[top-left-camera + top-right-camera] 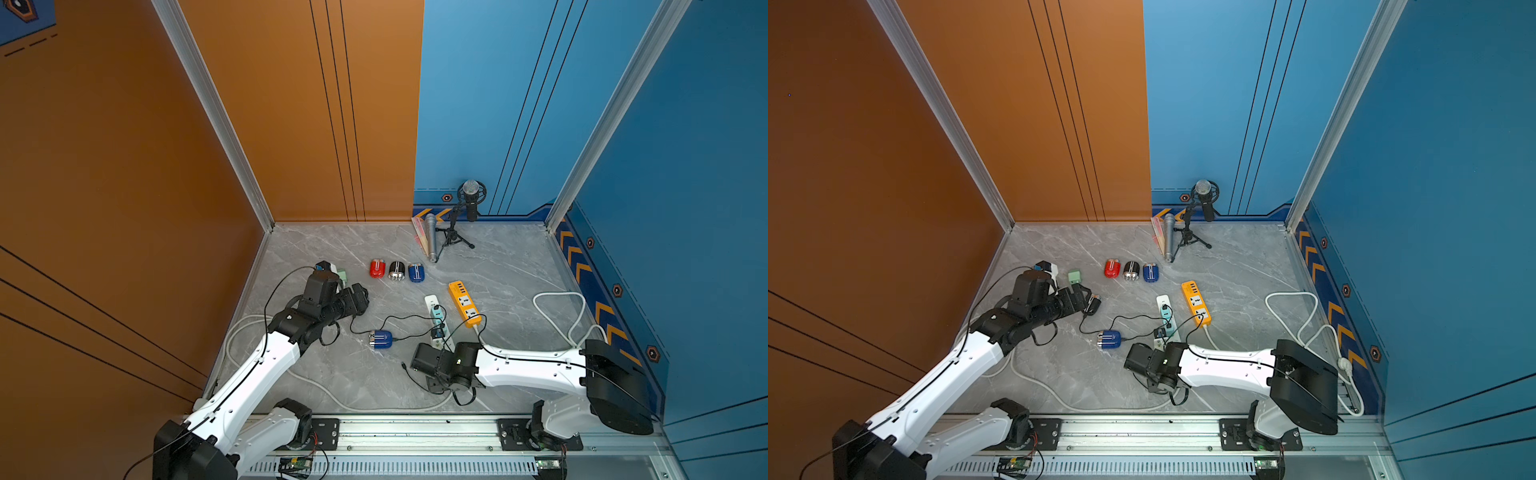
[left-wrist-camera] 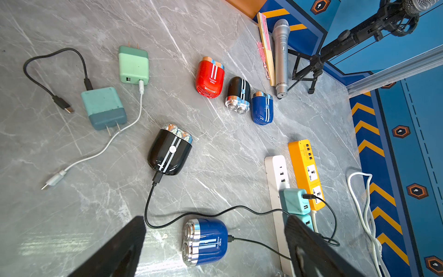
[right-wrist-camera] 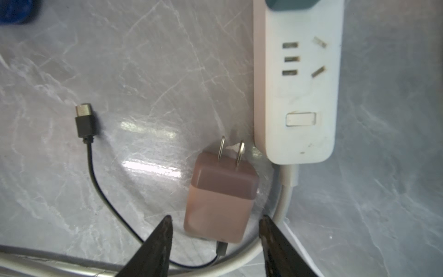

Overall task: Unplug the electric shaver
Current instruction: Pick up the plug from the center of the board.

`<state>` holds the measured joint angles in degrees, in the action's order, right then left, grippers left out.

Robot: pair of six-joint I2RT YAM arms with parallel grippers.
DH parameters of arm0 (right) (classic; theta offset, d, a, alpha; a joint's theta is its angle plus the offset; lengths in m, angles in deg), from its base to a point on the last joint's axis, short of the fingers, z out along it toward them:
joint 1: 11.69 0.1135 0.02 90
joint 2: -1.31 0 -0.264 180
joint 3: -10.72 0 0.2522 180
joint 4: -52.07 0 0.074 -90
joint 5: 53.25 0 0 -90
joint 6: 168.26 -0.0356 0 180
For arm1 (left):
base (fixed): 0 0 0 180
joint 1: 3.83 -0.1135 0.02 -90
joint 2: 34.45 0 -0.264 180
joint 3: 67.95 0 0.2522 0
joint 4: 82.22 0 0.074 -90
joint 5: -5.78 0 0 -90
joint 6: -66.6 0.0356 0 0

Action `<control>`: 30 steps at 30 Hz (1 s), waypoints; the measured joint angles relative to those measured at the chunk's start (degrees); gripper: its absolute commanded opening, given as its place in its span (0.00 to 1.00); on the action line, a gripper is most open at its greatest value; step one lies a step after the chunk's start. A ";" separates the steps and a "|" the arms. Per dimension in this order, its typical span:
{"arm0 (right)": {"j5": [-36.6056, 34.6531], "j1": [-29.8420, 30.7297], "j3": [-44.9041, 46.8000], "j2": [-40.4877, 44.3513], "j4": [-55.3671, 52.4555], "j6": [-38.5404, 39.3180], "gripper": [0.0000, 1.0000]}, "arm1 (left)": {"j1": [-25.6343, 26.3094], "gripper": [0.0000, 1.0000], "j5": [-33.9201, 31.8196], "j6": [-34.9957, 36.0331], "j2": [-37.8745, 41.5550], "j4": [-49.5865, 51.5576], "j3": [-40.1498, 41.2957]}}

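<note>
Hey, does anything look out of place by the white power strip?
Yes. A pinkish charger lies flat beside the white power strip, prongs bare and plugged into nothing; a black cable's free connector lies loose on the table.

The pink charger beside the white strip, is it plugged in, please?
Unplugged: the pink charger lies flat, both prongs bare, beside the power strip.

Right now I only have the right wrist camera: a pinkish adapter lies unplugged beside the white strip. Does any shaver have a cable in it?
Observer: Yes, the left wrist view shows a black shaver with a black cable in its base.
Operator: Only that one?
Observer: No, a blue shaver nearer the white strip is cabled too.
Operator: Is the left gripper holding anything?
Observer: No, the left gripper is open and holds nothing.
</note>
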<state>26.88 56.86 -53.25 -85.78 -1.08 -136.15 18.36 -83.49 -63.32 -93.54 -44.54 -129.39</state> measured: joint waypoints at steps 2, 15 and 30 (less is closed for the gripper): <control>0.70 -0.33 0.04 -1.18 0.50 0.00 0.54 | 0.02 0.94 0.00 0.00 0.02 0.13 0.00; 1.31 -1.05 -1.33 -4.96 1.68 3.02 0.34 | 0.33 0.94 -0.26 0.04 2.45 1.66 0.66; 2.40 -0.48 -25.90 -3.32 -1.53 19.67 0.32 | -13.16 0.94 5.95 1.60 2.12 6.78 -9.44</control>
<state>29.28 56.38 -79.15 -89.10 -2.61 -116.48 5.21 -77.54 -61.73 -91.42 -37.76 -138.83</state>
